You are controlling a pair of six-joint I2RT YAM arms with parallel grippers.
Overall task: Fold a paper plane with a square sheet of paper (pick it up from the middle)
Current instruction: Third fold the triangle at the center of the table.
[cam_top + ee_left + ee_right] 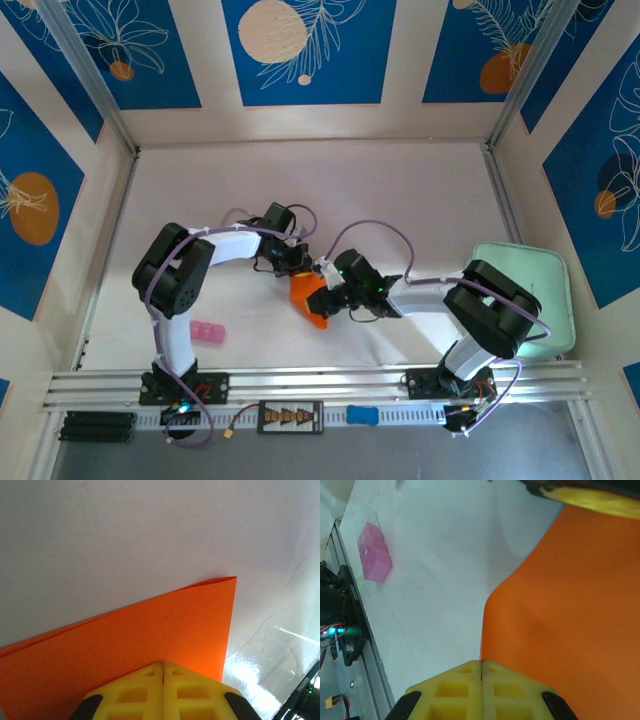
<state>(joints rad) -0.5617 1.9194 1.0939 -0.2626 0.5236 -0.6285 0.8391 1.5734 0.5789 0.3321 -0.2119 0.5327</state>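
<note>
Left tool (162,666) and right tool (481,663) each pinch the square sheet of paper (150,630); its edges should align squarely before any creasing.

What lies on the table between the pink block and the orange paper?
Nothing: the table is bare between the pink block and the orange paper, as the top and right wrist views show.

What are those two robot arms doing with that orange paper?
They're partway through folding it. The left end effector and the right end effector are both shut on the paper at mid-table. It's doubled over but has no pointed shape yet. A pink block and a green tray sit off to the sides.
</note>
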